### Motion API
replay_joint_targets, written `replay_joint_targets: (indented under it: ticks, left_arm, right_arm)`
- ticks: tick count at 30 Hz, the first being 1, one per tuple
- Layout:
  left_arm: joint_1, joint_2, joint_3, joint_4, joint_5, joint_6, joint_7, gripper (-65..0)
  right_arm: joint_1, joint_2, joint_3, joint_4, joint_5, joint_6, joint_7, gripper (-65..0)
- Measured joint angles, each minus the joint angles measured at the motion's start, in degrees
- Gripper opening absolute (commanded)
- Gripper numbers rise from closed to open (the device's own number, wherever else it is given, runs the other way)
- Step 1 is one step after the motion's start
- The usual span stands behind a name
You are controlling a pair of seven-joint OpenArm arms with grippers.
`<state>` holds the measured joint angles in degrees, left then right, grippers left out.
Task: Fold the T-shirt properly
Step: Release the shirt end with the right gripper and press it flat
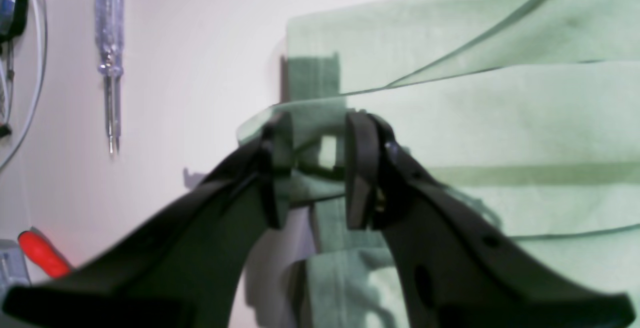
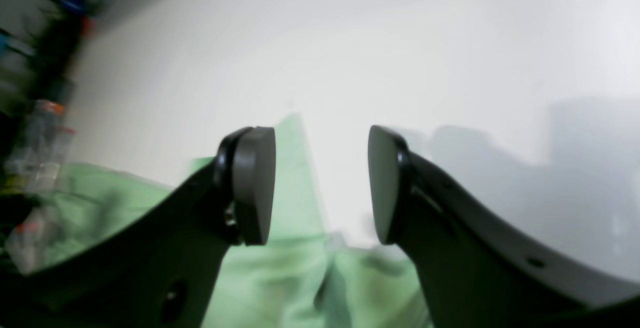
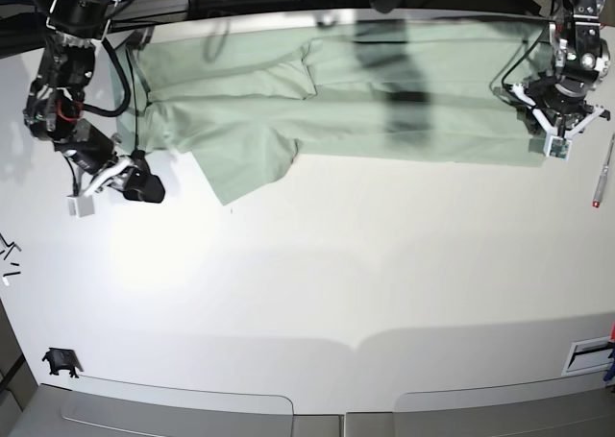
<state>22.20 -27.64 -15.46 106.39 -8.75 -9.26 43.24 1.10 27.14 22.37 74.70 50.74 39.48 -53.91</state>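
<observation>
The pale mint-green T-shirt (image 3: pixel 384 91) lies in a long band across the far side of the white table, with one sleeve flap (image 3: pixel 245 163) pointing toward the front. My left gripper (image 3: pixel 555 134) is at the shirt's right end. In the left wrist view this gripper (image 1: pixel 317 133) has its jaws drawn close with a raised fold of the shirt (image 1: pixel 500 118) between the pads. My right gripper (image 3: pixel 144 185) is just off the shirt's left end. In the right wrist view it (image 2: pixel 322 183) is open and empty, with the shirt (image 2: pixel 280 273) below it.
A clear-handled screwdriver (image 3: pixel 602 173) lies right of the shirt and also shows in the left wrist view (image 1: pixel 109 68). A red-handled tool (image 1: pixel 42 253) lies near it. A small black item (image 3: pixel 60 362) sits at the front left. Cables and clutter (image 2: pixel 45 68) line the far edge.
</observation>
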Motion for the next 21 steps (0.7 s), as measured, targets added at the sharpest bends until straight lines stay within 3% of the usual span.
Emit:
replay_joint_targets:
  ticks: [4, 11, 21]
  left_arm:
    - [0.0, 0.02, 0.0, 0.0, 0.0, 0.0, 0.0, -48.4]
    - [-0.02, 0.0, 0.0, 0.0, 0.0, 0.0, 0.0, -48.4]
    - [-0.04, 0.0, 0.0, 0.0, 0.02, -0.02, 0.04, -48.4]
  right_arm:
    - [-0.13, -1.88, -5.42, -0.02, -9.31, -0.02, 6.34, -37.0]
    - [0.22, -5.6, -11.65, -0.07, -18.88, 0.13, 13.0, -37.0]
    - [8.57, -9.07, -13.64, -9.81, -21.59, 0.07, 12.26, -37.0]
